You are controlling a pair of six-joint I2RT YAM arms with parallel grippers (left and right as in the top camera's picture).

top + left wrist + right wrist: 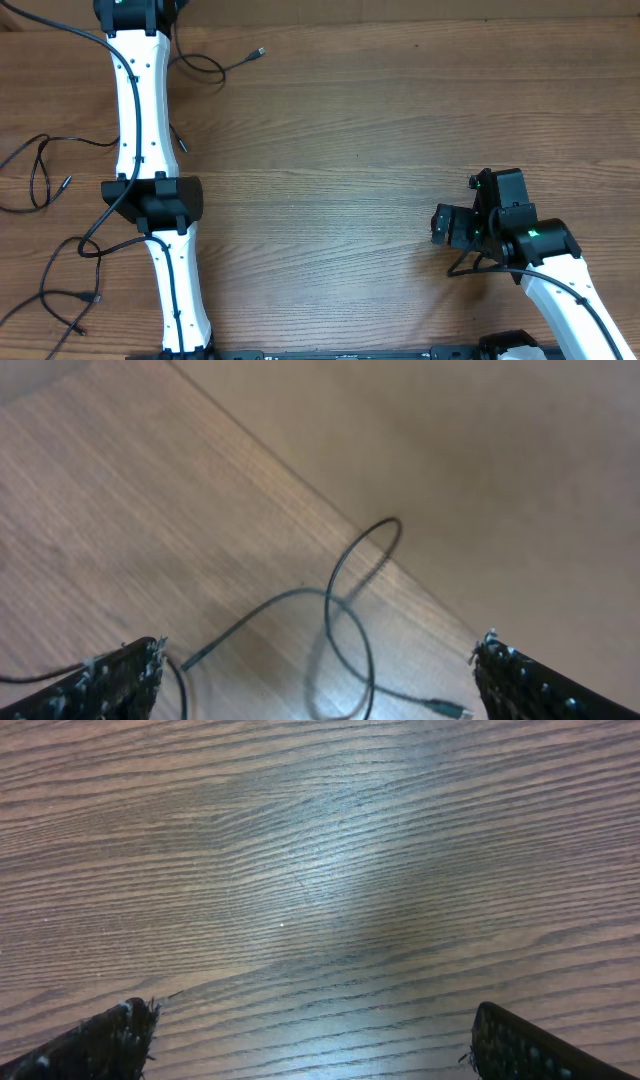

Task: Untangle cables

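Three thin black cables lie apart on the wooden table's left side. One loops at the far edge [240, 60] and ends in a silver-tipped plug [259, 51]. One lies at the left edge [36, 175]. One lies at the front left [70, 293]. My left gripper [320, 695] is open and empty, high above the table, facing the far cable's loop [345, 620] and its plug [450, 709]. In the overhead view it is cut off at the top edge. My right gripper [450, 225] is open and empty, low over bare wood [320, 920] at the right, far from all the cables.
The left arm [140, 130] stretches from the front edge to the far edge, passing between the cables. Its own thicker black wire [60, 28] runs in from the top left. The table's far edge [300, 465] is close behind the far cable.
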